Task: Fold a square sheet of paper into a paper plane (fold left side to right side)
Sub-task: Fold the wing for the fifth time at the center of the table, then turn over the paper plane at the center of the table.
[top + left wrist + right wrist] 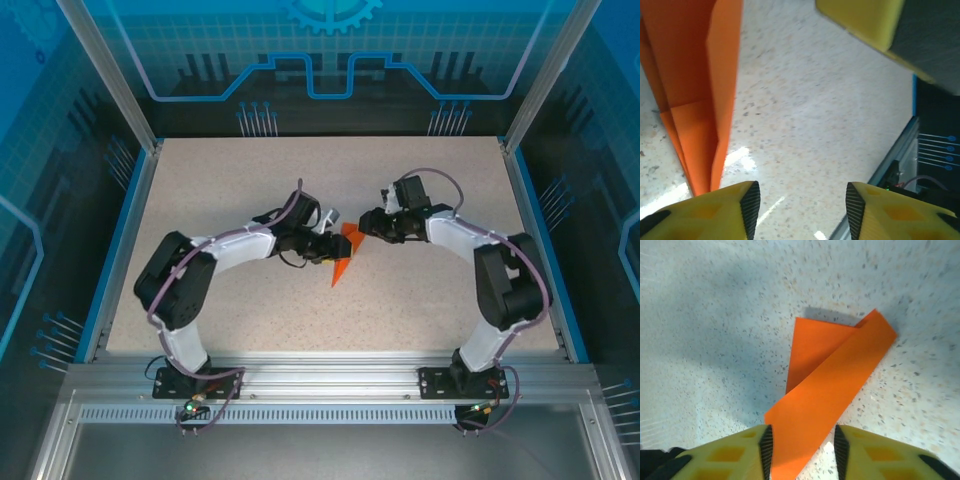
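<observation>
Two robot arms reach in from the near edge of a speckled table (250, 190) and meet close to its middle, well away from every corner. On the left, the left gripper (322, 247) sits low over the surface. Its yellow fingers (725, 212) are parted, with bare table showing in the gap between them.

Just to its right lies the orange paper (344, 258), already folded from a square into a narrow, layered wedge. Its sharp tip points toward the near edge and ends just beside one of the left gripper's fingers.

On the right, the right gripper (366, 228) hangs over the far end of the paper. Its jaws stand apart too. A long folded flap runs between the fingertips, but the gap looks too wide to pinch a thin sheet, so it seems to hold nothing.

Judging by the shape, the main folds are made and the dart is nearly formed. One flap lies skewed rather than flat, so a last crease or wing fold may be left.
</observation>
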